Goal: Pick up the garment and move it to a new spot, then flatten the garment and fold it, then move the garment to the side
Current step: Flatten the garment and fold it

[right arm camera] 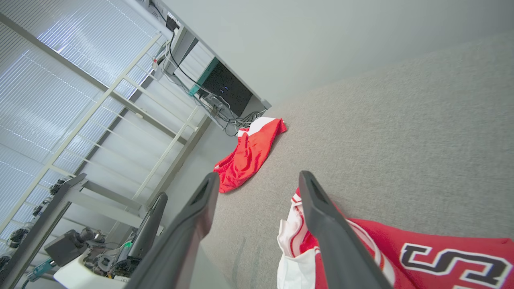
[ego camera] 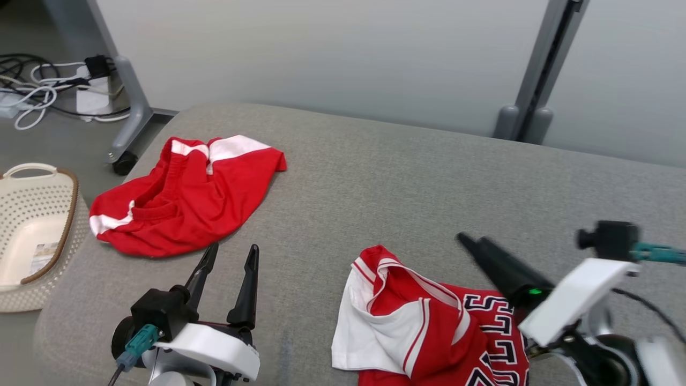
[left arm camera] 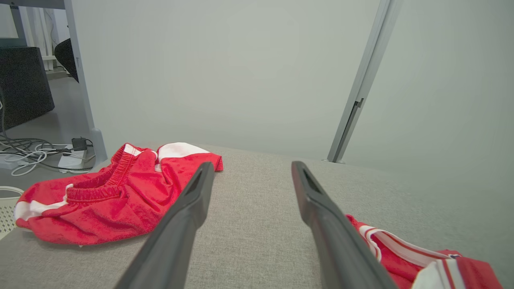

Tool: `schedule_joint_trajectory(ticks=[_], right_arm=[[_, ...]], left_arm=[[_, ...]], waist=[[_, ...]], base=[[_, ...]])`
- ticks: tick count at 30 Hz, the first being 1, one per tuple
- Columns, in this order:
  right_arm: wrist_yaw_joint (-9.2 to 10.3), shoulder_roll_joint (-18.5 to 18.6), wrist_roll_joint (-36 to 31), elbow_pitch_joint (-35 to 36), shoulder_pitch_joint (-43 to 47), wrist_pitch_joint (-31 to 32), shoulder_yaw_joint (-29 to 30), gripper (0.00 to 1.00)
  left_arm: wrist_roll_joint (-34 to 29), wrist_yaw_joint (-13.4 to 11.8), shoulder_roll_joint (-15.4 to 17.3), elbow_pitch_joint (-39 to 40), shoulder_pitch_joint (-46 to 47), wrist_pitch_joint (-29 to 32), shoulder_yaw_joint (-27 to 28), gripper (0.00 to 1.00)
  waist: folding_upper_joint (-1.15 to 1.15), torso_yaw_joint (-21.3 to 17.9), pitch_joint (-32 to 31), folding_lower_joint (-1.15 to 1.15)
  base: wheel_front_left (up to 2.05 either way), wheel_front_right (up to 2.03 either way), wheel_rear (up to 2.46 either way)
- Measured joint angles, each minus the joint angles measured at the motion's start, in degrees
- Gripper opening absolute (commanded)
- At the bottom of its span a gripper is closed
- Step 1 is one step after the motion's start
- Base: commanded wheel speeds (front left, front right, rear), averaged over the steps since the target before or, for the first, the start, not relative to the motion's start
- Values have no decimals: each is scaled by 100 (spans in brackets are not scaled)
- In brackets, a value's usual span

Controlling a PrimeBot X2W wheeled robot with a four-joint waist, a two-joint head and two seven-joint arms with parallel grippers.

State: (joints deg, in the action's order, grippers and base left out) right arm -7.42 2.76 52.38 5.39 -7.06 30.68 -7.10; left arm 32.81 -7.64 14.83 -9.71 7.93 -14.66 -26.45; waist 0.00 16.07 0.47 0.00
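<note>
Grey cushion (ego camera: 402,177), head view: a crumpled jersey (ego camera: 423,332) lies at the near right, with the right gripper (ego camera: 482,257) over its right part; shorts (ego camera: 187,203) lie far left. Left wrist view: left gripper (left arm camera: 251,166) fingers spread, holding nothing. Right wrist view: fingers apart, jersey just below.

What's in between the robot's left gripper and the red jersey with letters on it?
Nothing but bare grey cushion. The head view shows that empty stretch between the open left gripper and the jersey.

Basket (ego camera: 37,201) far L; cables (ego camera: 40,96) on floor.
</note>
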Motion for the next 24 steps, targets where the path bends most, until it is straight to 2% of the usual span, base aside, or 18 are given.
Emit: schedule_joint_trajectory(ticks=[5, 9, 13, 16, 17, 18, 21, 24], right_arm=[[0, 25, -476, 468, 229, -149, 929, 100], [0, 64, -913, 422, 385, -248, 1458, 100], [0, 33, -1034, 225, 392, -253, 1556, 100], [0, 30, -1385, 34, 312, -309, 1456, 100], [0, 29, -1505, -60, 272, -337, 1391, 46], [0, 36, -1666, -168, 241, -350, 1303, 0], [-1, 134, -2217, -667, 144, -423, 1072, 0], [0, 125, -2448, -1188, 90, -427, 791, 0]], left_arm=[[0, -2, -15, 36, -40, -3, 14, 100], [-1, -5, -33, 57, -42, -8, 32, 100], [-10, 10, -57, 52, -38, -16, 34, 100], [-12, 45, -60, 31, -26, -18, 31, 100], [-18, 54, -67, 23, -15, -18, 27, 100], [-19, 58, -70, 19, -1, -18, 29, 100], [-19, 78, -82, -10, 52, -23, 22, 100], [-20, 102, -115, -49, 73, -23, 8, 100]], waist=[[0, -172, -43, 0], [0, -208, 4, 0], [0, -201, 51, 0], [0, -158, 87, 0], [0, -140, 99, 0], [0, -118, 114, 0], [0, -26, 154, 0], [0, 102, 174, 0]], base=[[0, 0, 0], [0, 0, 0], [0, 0, 0], [0, 0, 0], [0, 0, 0], [0, 0, 0], [0, 0, 0], [0, 0, 0]])
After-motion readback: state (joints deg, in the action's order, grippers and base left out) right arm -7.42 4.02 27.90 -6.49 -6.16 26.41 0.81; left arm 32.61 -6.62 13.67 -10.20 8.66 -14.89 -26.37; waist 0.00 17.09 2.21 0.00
